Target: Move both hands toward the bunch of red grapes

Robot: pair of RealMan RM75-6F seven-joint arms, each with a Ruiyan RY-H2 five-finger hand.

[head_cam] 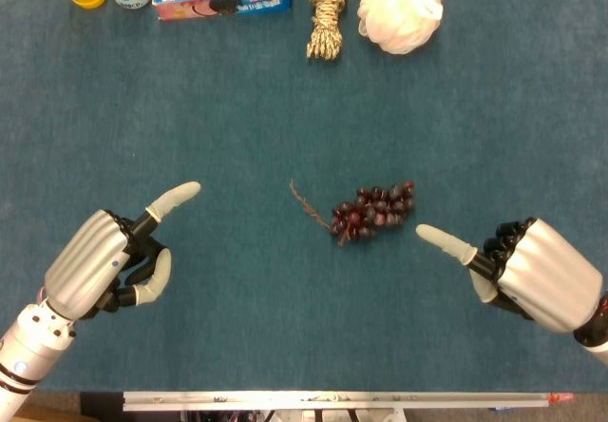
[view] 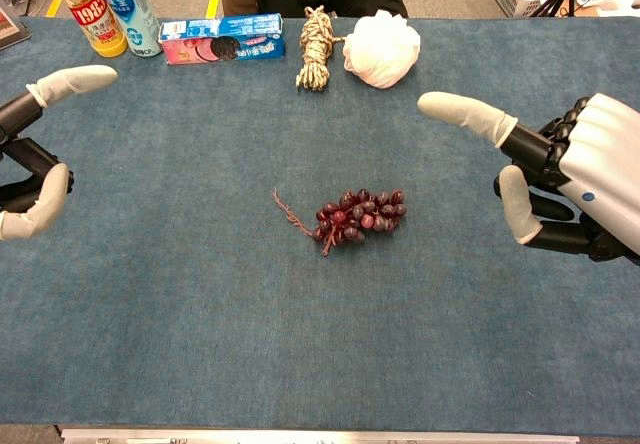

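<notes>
Grapes [head_cam: 372, 212] fully visible; left hand [view: 28, 179] cropped in chest view.

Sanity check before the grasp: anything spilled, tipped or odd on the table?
Nothing stands out. Grapes lie intact mid-table; bottles, cookie box, rope and loofah sit along the far edge. Left hand and right hand hold nothing.
</notes>
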